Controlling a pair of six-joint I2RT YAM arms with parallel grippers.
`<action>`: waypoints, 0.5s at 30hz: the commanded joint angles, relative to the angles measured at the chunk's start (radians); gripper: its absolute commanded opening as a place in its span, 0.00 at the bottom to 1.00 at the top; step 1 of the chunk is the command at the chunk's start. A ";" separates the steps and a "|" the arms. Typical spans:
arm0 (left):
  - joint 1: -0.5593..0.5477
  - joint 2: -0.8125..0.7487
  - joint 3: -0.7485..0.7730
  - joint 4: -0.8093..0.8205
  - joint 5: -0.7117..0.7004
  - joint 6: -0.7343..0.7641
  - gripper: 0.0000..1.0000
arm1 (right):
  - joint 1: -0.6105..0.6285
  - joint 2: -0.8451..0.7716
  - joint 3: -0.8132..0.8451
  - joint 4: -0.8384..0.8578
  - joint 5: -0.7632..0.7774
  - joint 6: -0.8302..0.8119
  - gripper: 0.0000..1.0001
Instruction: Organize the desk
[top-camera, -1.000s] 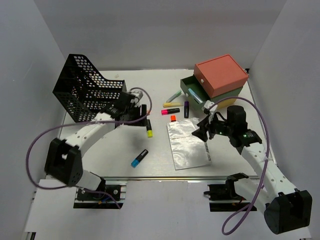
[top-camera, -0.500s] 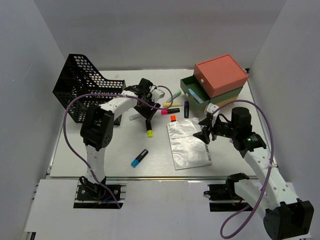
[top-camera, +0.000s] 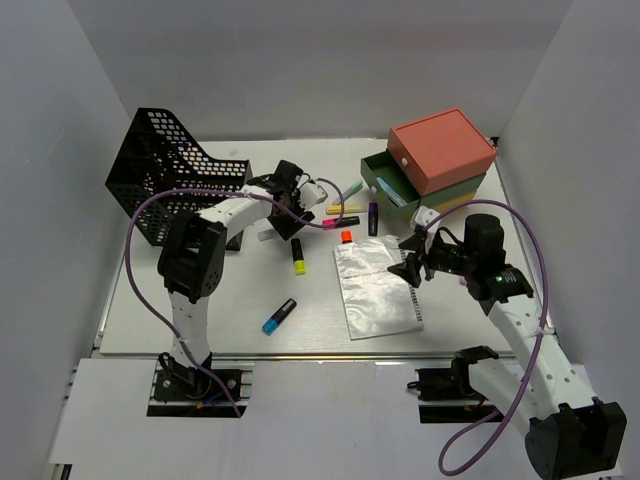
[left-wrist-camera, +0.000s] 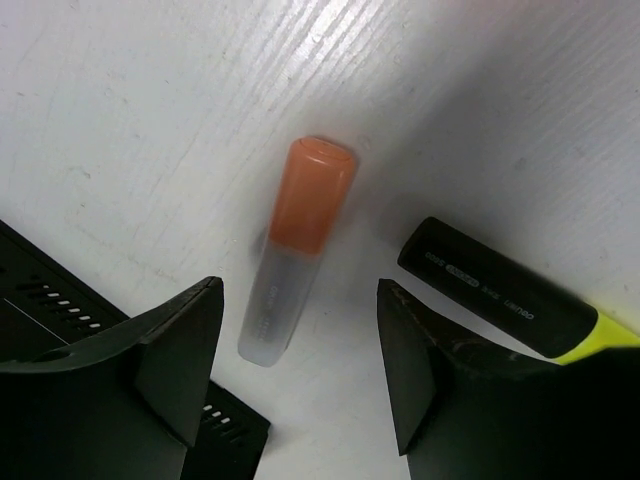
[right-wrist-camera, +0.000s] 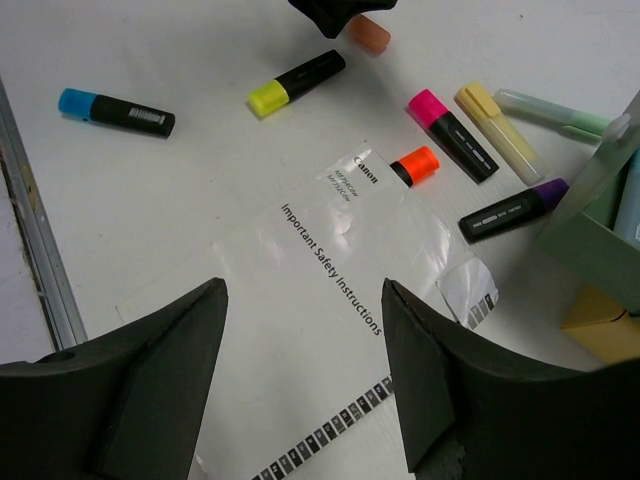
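1. The desk fills the middle of the top view, with its metal rail along the lower edge.
2. A black mesh file basket stands at the desk's upper left.
3. A stacked drawer box sits at upper right. Its coral top drawer is closed. The green drawer below it is slid open to the left, and 1 pale blue marker lies inside.
4. The left gripper is spread wide just right of the basket. An orange-capped clear marker lies on the desk between its fingers, clear of both. A yellow-capped black marker lies beside it.
5. The right gripper is spread wide and holds nothing, above a clear sleeve of safety instructions at center right.
6. Lying loose on the desk are a blue-capped marker at lower center and pink, purple and small orange markers near the open drawer.
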 joint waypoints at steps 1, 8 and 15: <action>0.005 -0.011 -0.011 0.047 0.002 0.043 0.73 | -0.013 -0.004 -0.003 0.004 -0.020 -0.013 0.69; 0.014 0.058 0.058 0.018 0.065 0.050 0.68 | -0.030 -0.010 -0.009 0.006 -0.027 -0.018 0.69; 0.014 0.080 0.041 0.024 0.071 0.057 0.52 | -0.050 -0.019 -0.014 0.007 -0.047 -0.021 0.69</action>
